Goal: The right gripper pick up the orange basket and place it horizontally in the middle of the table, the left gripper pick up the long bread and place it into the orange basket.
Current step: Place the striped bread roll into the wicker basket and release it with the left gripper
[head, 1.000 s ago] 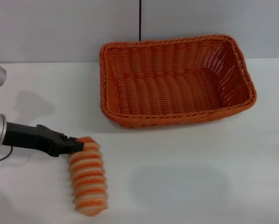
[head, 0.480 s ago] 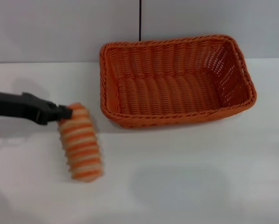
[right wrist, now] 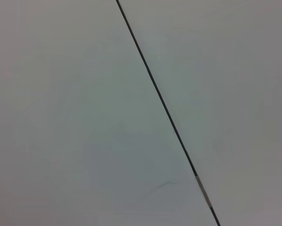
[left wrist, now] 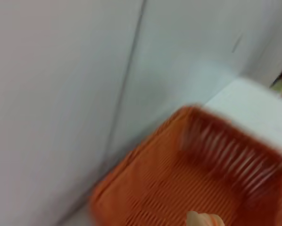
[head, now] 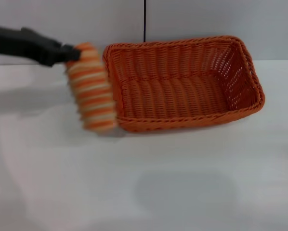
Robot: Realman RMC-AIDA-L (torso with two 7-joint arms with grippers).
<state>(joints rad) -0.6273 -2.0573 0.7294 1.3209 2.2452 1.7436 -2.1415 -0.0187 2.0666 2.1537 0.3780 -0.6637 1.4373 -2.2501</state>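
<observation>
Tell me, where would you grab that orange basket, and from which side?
Probably the braided rim of the orange basket, on the long near wall, coming down from above. It sits upright and open on the table, so the thin rim offers a lip to pinch, and the bread hangs by its other end.

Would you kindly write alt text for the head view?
The left gripper holds the striped bread by one end in the air, hanging at the left rim of the empty orange basket. The basket sits on the white table.
</observation>
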